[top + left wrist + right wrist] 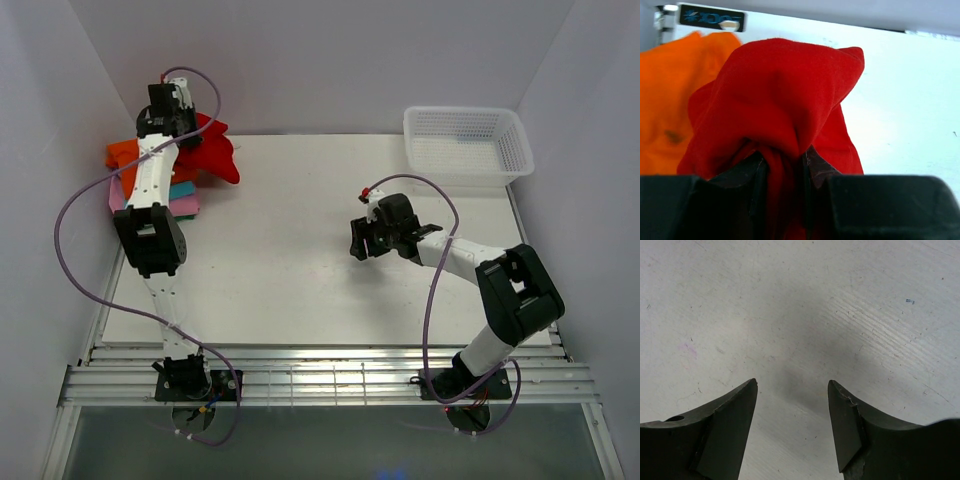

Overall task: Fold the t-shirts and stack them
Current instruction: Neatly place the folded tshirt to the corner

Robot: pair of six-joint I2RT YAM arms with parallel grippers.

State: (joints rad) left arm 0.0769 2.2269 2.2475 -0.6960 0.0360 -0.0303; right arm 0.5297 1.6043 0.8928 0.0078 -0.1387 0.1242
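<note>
White walls box in the pale tabletop [300, 270] I'm working over. At its far left corner my left gripper [784, 162] is clamped on a bunched fold of the bright red cloth t-shirt [780, 95], which bulges up past the fingers and fills most of that wrist view. The orange cloth t-shirt [665, 110] lies just beside it. The left arm crosses the pile, so I see only strips of the teal t-shirt [183, 190] and the pink t-shirt [188, 208]. My right gripper [792, 390] hangs spread apart over bare table, gripping nothing. The white plastic mesh basket [465, 118] sits at the far right corner, well apart.
</note>
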